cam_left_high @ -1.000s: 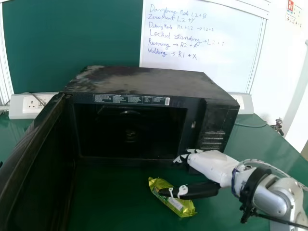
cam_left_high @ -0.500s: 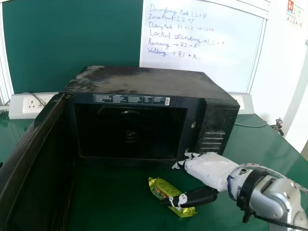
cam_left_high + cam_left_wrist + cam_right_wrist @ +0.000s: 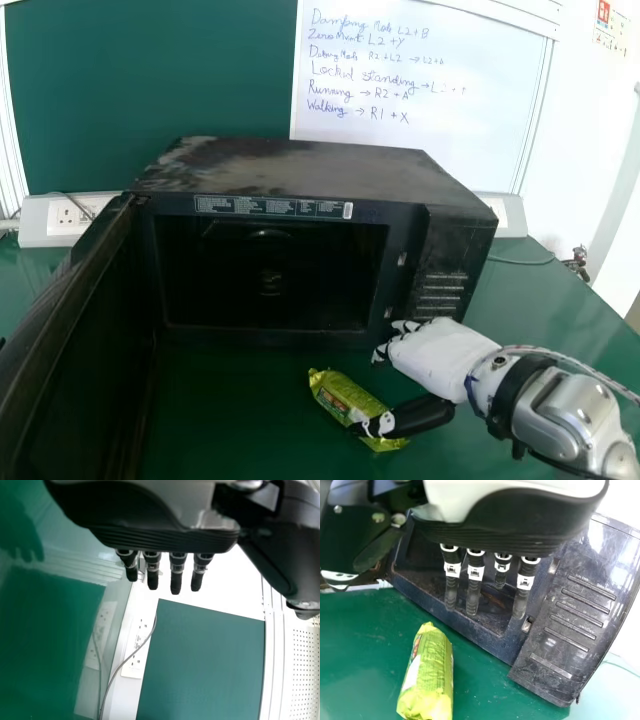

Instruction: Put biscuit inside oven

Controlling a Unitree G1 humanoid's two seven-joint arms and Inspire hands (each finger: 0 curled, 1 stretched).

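Head view — hand [image 3: 440, 358] near biscuit [image 3: 350, 399]

A whiteboard [image 3: 420, 155] is adjoining a green board [image 3: 150, 90]. Sockets [image 3: 68, 216] are sitting along a green table's [image 3: 545, 315] far side.

The biscuit packet [image 3: 430, 672] is of shiny, wrinkled plastic. The oven [image 3: 310, 168] has a matt, patchy top and a glossy, scratched button panel [image 3: 575, 635]. The table [image 3: 360, 635] looks smooth, slightly glossy.
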